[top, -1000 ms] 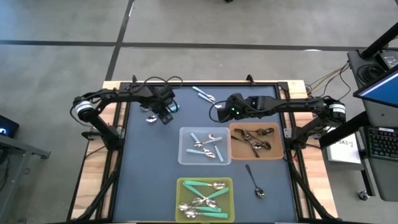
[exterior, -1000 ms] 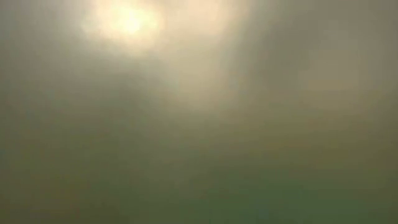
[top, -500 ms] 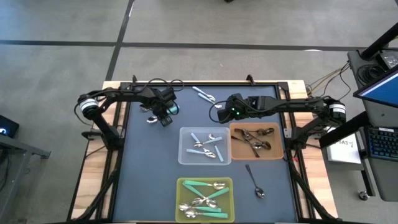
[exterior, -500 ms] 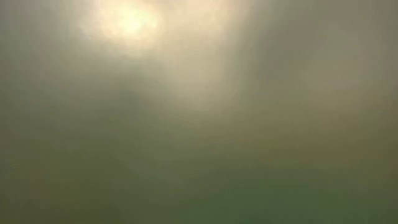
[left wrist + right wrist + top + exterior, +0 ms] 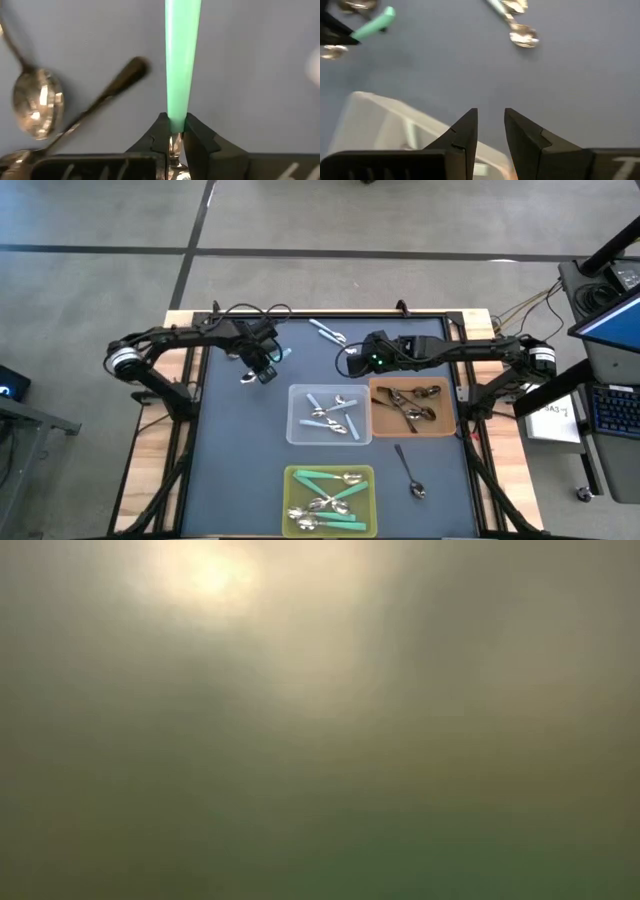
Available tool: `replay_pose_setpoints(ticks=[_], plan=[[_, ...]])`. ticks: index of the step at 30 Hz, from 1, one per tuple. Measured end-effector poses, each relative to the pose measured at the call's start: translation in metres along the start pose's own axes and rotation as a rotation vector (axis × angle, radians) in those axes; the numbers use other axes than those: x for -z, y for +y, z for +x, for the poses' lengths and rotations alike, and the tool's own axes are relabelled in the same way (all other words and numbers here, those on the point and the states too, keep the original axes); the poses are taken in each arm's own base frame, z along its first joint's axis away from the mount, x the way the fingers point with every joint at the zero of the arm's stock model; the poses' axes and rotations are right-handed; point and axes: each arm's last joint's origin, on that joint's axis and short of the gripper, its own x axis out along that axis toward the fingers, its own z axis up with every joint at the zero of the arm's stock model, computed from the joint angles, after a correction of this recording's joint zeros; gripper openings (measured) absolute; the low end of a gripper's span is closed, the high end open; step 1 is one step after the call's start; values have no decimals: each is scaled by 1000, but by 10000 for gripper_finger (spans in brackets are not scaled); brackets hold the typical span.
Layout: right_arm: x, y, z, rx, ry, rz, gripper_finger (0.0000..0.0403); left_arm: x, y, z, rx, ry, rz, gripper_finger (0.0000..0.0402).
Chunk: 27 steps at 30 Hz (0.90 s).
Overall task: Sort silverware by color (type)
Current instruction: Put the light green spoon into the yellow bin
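My left gripper (image 5: 264, 366) is at the table's far left, shut on a teal-handled spoon (image 5: 182, 55). Two dark-handled spoons (image 5: 37, 102) lie beside it on the dark mat. My right gripper (image 5: 352, 361) hovers open at the far middle, past the clear bin (image 5: 300, 430), with nothing between its fingers (image 5: 491, 125). Two light-blue-handled spoons lie at the far middle. A dark-handled spoon (image 5: 410, 470) lies near the right front. The low view shows only a blur. My left gripper pinches the teal spoon's handle (image 5: 176, 122) between its two fingertips, where the handle narrows toward the bowl. The handle runs straight out past the fingertips, in line with the fingers. Whether the spoon is clear of the mat, I cannot tell.
The clear bin holds light-blue-handled spoons, the brown bin (image 5: 380, 425) dark-handled ones, and the yellow-green bin (image 5: 292, 480) at the front teal-handled ones. Wooden table rails (image 5: 150, 470) run along both sides.
My left arm's elbow has swung toward the table's left edge while its gripper has stayed at the teal spoon by the far left. My right arm has kept still.
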Motion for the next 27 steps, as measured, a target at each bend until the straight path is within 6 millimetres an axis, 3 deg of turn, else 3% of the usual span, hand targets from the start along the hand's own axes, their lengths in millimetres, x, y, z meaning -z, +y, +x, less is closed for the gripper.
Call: replay_pose_setpoints(ticks=[6,12,19,27], plan=[[3,11,-2,-92,-16,-31,89,8,-35,-24,191,-83,115,15],[8,15,-3,-100,-6,-48,89,24,-79,-48,272,-176,232,15],[8,15,-3,-100,-12,-51,89,35,-123,-69,368,-340,218,15],[13,17,-4,-106,-6,-89,89,46,-171,-75,487,-465,142,15]])
